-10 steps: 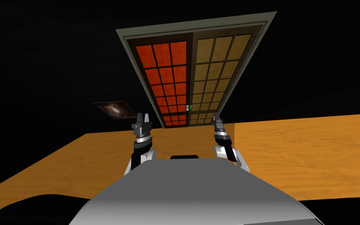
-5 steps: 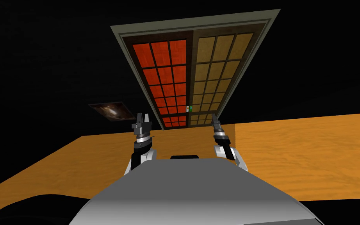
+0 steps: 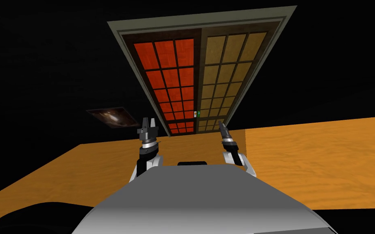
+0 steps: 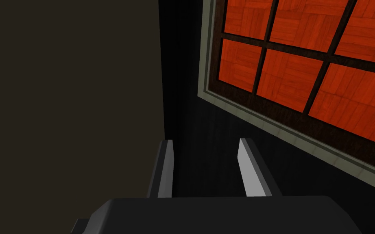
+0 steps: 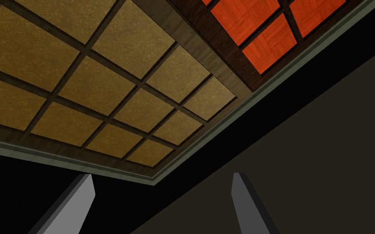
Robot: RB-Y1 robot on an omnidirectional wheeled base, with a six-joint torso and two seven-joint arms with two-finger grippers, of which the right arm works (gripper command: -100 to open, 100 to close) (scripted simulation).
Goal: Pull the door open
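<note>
The double door stood ahead across the orange floor (image 3: 304, 154), in a grey-green frame (image 3: 117, 30) with a black area around it. It had a red-paned leaf (image 3: 170, 77) on my left and a tan-paned leaf (image 3: 223, 77) on my right. Two tiny handles (image 3: 197, 113) sat where the leaves met.

Both hands hung short of the door and held nothing. The left hand (image 3: 149, 119) had its fingers apart, and the right hand (image 3: 221, 122) was spread wider.

The likeliest slip was a missed grasp. The handles were small and close together, and the right wrist view looked at the tan leaf's upper corner rather than at them. Closing there would probably catch nothing, or take the wrong leaf's handle. Rolling in too near could also leave my body in the path of a leaf that has to swing toward me.

Against a second earlier, the door filled more of the head view and the wall picture (image 3: 111, 116) had slid outward, so I had moved closer. The right hand had turned to show edge-on, while the left hand stayed as it was
</note>
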